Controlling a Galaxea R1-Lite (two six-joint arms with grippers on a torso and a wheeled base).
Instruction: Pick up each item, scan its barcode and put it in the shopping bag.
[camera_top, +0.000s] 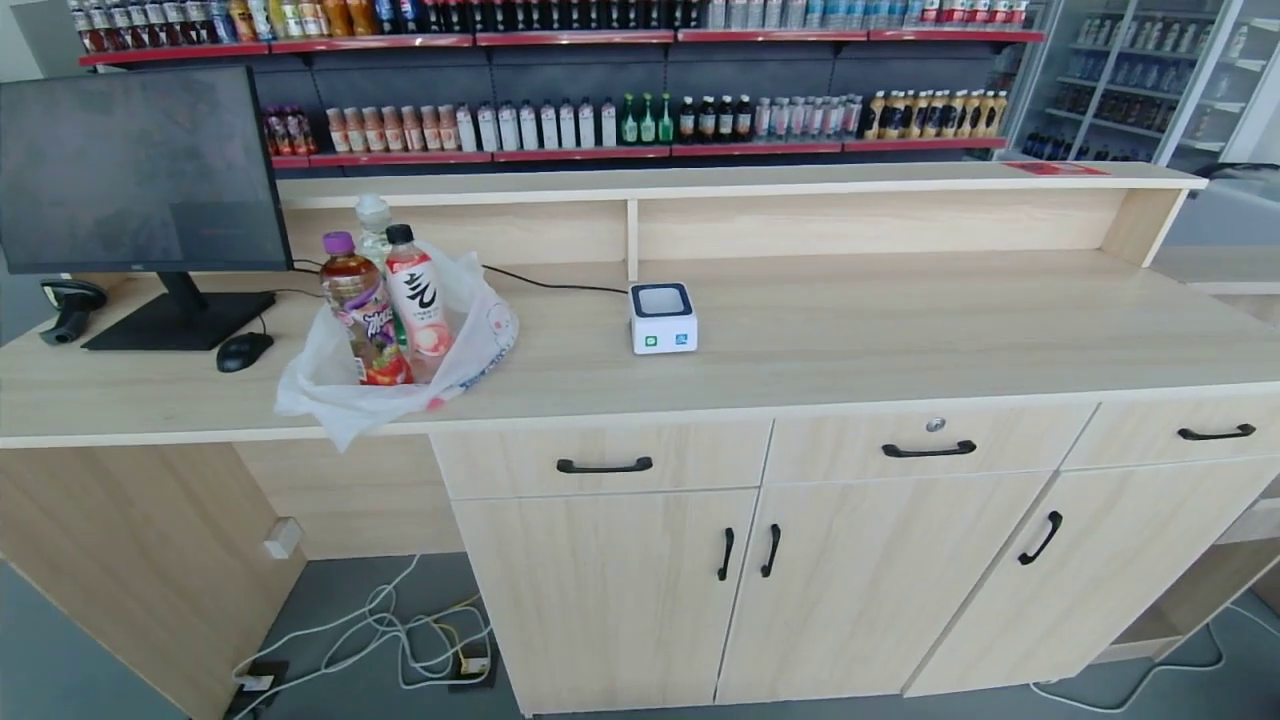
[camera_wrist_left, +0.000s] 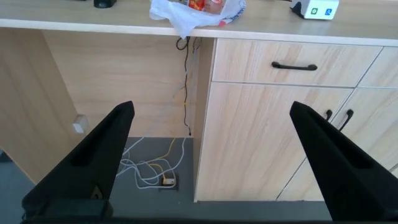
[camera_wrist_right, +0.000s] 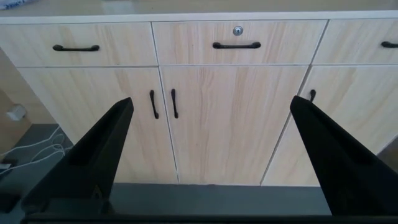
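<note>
Left gripper (camera_wrist_left: 211, 158) and right gripper (camera_wrist_right: 211, 158) are held spread, low before the cabinet doors (camera_wrist_right: 217, 124); above them, three bottles (camera_top: 365, 310) are stood in the shopping bag (camera_top: 312, 395) on the counter (camera_top: 900, 330), near the barcode scanner (camera_top: 662, 317).

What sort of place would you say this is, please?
Most likely a small shop's checkout: shelves of drinks stand behind the counter, a scanner and a monitor sit on it, and a shopping bag holds bottles.

Three bottles (camera_top: 365, 320), one shopping bag (camera_top: 320, 395), one scanner (camera_top: 662, 317).
</note>
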